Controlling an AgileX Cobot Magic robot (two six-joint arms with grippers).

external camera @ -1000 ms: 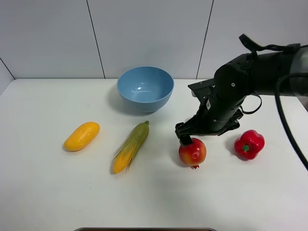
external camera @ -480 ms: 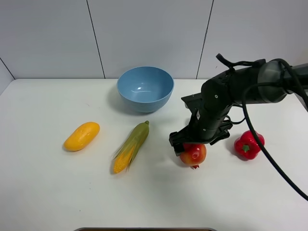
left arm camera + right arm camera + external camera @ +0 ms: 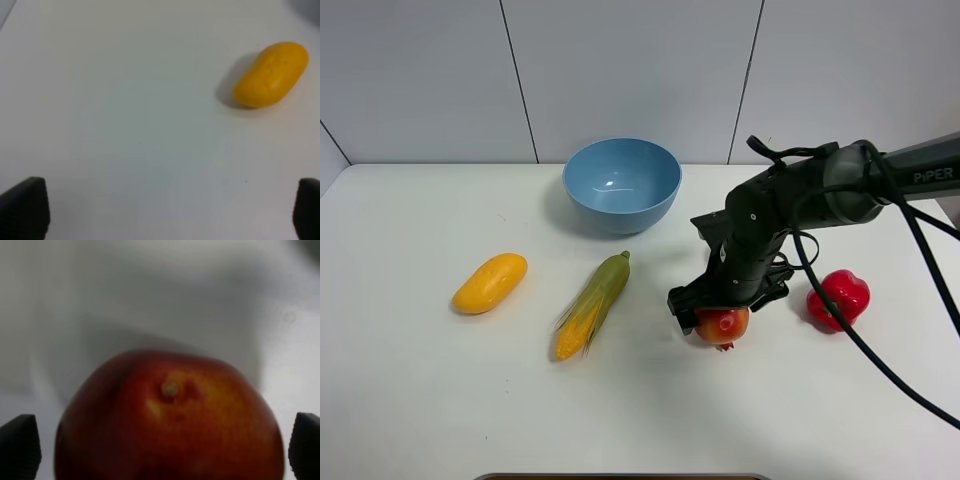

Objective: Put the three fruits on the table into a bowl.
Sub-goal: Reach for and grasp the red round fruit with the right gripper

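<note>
The right gripper [image 3: 722, 308] gapes wide astride the round red-yellow pomegranate [image 3: 723, 326]. I'd guess it firm, smooth, prone to roll; squeeze across its middle.

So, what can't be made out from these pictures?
Pomegranate: exterior high view, top covered by the right claw; right wrist view blurred, its lower part cut off.
Left claw: outside the exterior view; only fingertips at the left wrist picture's edges.
Bowl: exterior view, near inner wall hidden by its rim.
Lime: seen in no view.
</note>
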